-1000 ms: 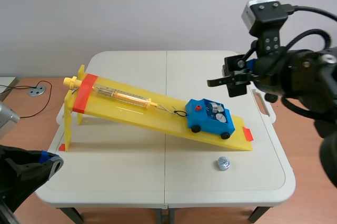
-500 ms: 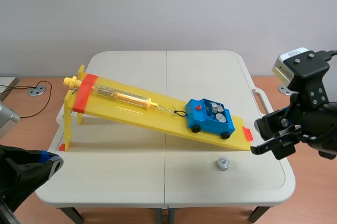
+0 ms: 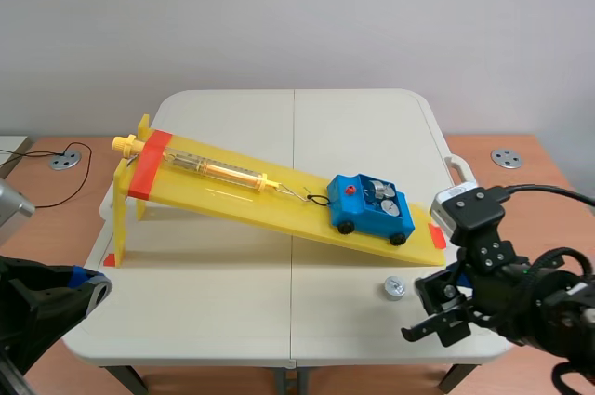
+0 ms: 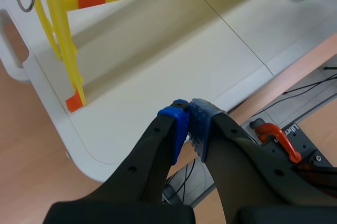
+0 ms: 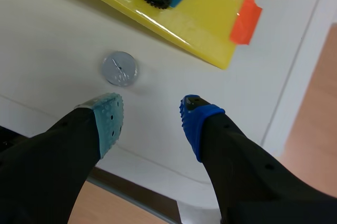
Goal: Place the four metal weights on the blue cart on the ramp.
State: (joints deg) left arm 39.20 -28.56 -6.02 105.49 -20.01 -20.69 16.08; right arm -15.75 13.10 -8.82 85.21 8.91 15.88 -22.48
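Down from above the blue cart (image 3: 372,210), the right gripper (image 3: 430,314) now hangs at the table's (image 3: 214,311) front right edge — jaws part open, empty — just beside the last loose weight (image 3: 394,287); a pickup looks next. Meanwhile the left gripper (image 4: 190,129) is closed on nothing, off the front left corner.

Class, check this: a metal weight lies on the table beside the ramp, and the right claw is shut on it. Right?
No. The weight lies on the table beside the ramp, but the right claw is open, with the weight just ahead of it. The right wrist view shows this.
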